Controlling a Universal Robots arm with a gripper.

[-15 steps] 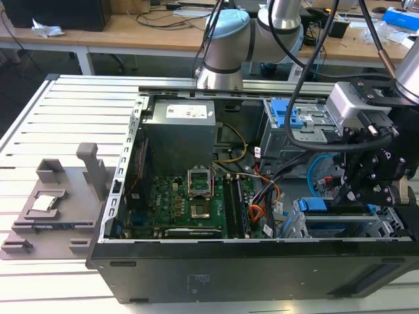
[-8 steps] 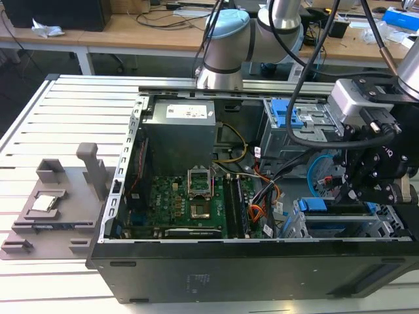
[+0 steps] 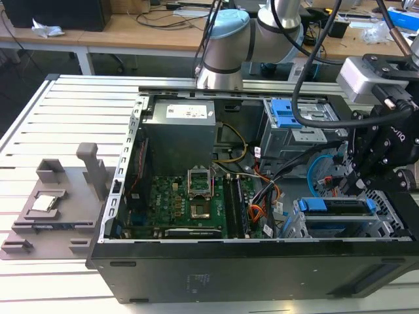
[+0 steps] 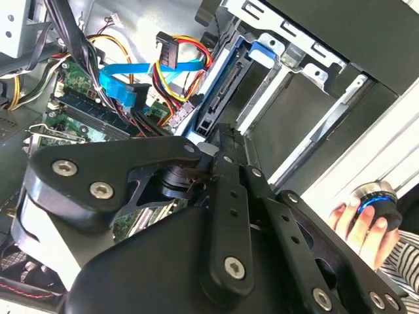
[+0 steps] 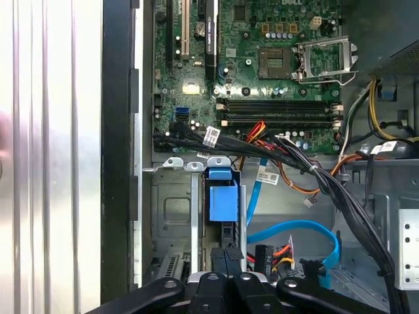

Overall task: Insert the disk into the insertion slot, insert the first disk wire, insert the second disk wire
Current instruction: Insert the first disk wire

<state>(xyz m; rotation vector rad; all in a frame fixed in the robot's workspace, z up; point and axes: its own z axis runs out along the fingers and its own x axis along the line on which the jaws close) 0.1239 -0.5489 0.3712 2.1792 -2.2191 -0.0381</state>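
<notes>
Closed gripper: black jointed metal bars, tips together with no gap, nothing clamped between them. Poised at the exposed end of the disk; contact not resolvable.

Seen edge-on in the first wrist view, the disk: thin dark slab in a glossy blue plastic carrier, sitting in the slot. Slot itself: low cage of dull grey perforated sheet metal, near corner of the black case, exterior view's right.

Flat blue cable: smooth ribbon, curled in a loose loop beside the cage, apart from the disk. Thin orange wire: small pale connector at its end, likewise apart from the disk.

Farther left: matte green circuit board, studded with chips and sockets. Far right: taller cage, grey sheet metal, blue latch. Under the case: ribbed aluminium table.
</notes>
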